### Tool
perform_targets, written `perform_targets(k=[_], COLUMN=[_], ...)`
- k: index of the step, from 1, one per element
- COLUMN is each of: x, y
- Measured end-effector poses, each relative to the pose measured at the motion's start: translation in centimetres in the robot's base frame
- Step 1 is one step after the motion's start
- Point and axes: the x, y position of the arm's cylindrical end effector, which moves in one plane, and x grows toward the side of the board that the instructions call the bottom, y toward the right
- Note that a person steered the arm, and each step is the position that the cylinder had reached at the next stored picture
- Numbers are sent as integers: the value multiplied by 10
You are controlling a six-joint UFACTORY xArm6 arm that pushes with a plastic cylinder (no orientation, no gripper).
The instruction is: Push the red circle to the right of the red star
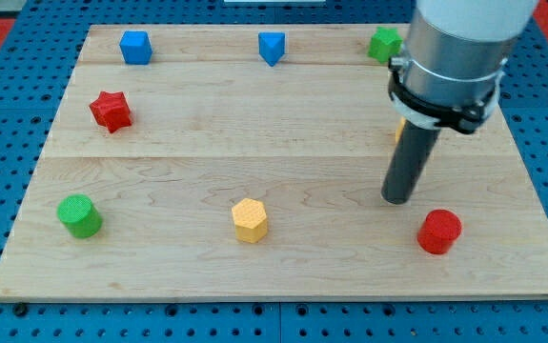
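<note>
arm stands straight up, my tip (398, 199) on the wood surface (283, 152) | no gripper, holds nothing | red circle (439, 232) just below-right of tip, apart | red star (111, 110) far left | maybe a yellow block (398, 131) hides behind the rod | circle near bottom edge
</note>
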Motion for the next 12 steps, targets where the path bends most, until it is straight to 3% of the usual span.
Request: perform_targets(k=[1, 2, 3, 4, 5, 6, 7, 8, 9, 12], x=[-2, 6, 54, 68, 30, 17, 62, 48, 0, -36], y=[29, 103, 114, 58, -14, -31, -24, -79, -91, -31])
